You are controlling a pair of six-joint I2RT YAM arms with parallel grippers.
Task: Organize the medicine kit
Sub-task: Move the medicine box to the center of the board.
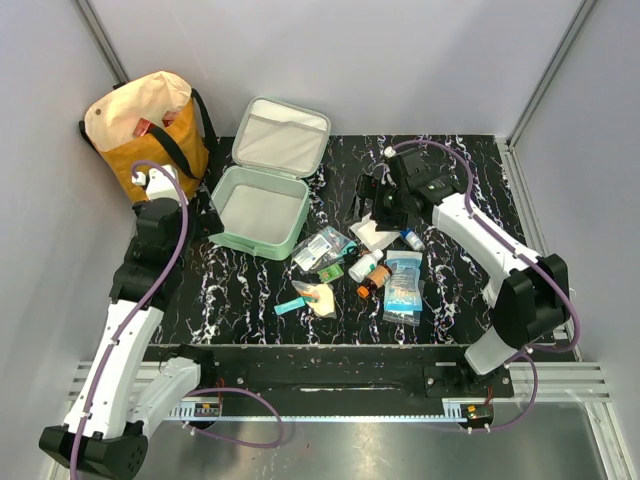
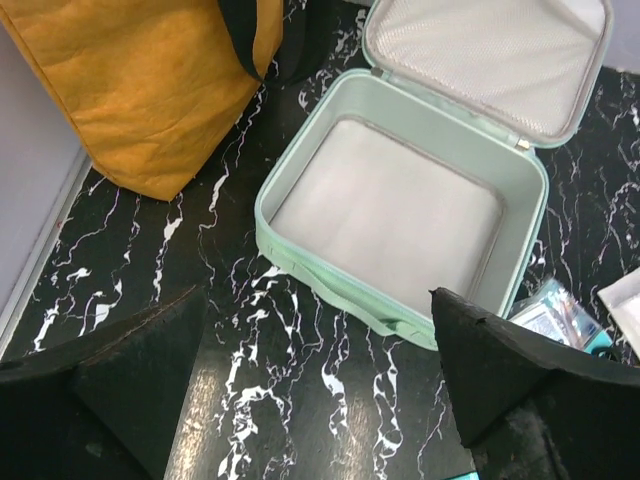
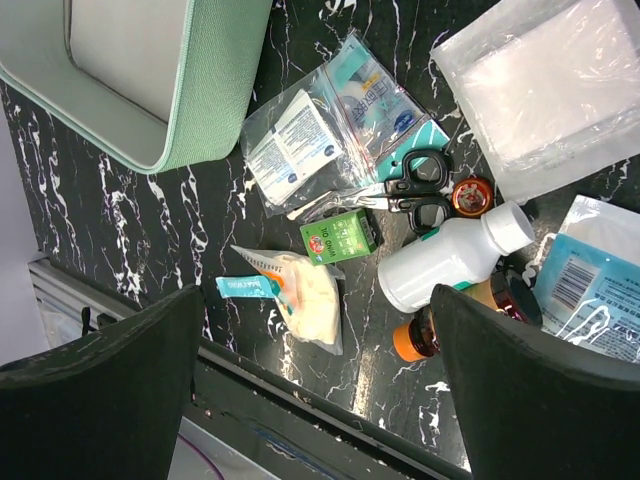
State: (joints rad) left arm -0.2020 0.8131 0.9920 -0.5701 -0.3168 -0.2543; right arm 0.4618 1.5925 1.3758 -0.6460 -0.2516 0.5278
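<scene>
The medicine kit [image 1: 262, 212], a mint-green zip case, lies open and empty at back left with its lid [image 1: 282, 135] up. It also shows in the left wrist view [image 2: 300, 255] and the right wrist view [image 3: 215, 90]. My left gripper [image 1: 203, 215] [image 2: 320, 292] is open and empty just left of the case. My right gripper [image 1: 385, 200] [image 3: 315, 292] is open and empty above the loose supplies: a white bottle [image 1: 364, 266] [image 3: 450, 262], an amber orange-capped bottle [image 1: 373, 281] [image 3: 425, 335], a green box [image 1: 331, 272] [image 3: 340, 237], black scissors [image 3: 410, 190] and clear sachet bags [image 1: 322, 246] [image 3: 320, 140].
A yellow-and-cream tote bag [image 1: 150, 130] [image 2: 140, 80] stands at back left beside the case. A blue-white pouch [image 1: 403, 285] [image 3: 590, 290], a cotton bag [image 1: 318, 297] [image 3: 310, 310], a teal strip [image 1: 290, 306] [image 3: 247, 287] and a white gauze pack [image 1: 375, 232] [image 3: 545, 85] lie mid-table.
</scene>
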